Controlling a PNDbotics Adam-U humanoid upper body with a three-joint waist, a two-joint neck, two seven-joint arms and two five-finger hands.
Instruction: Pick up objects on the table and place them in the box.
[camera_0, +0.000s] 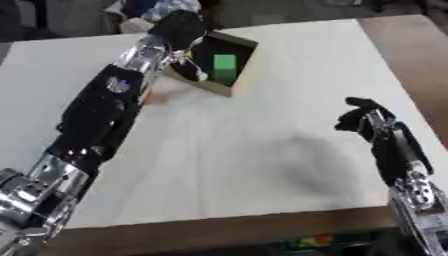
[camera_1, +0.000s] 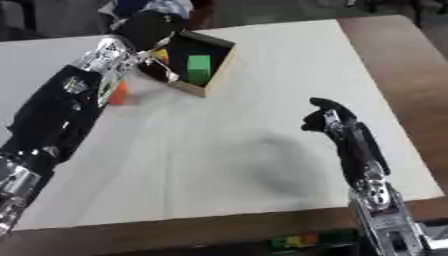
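Table (camera_0: 262, 165) was nearly bare. Left hand (camera_0: 179, 27) hung over the box (camera_0: 248, 60) at the far edge, likely mid-drop; its fingers were hidden, grip unreadable. Orange object (camera_1: 118, 92) sat beside the box, half-covered by the left arm, probably next. Green block (camera_0: 225, 67) lay inside; something yellow (camera_1: 161, 54) beside it. Right hand (camera_0: 363, 119) idled above the table, curled, empty.

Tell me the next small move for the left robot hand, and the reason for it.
Probably draw the left robot hand back from the box and lower it toward the orange object on the table. The hand sits at the box's rim, the green block already lies inside, and the orange piece remains outside beside the left arm. Whether the hand still holds anything can't be seen.
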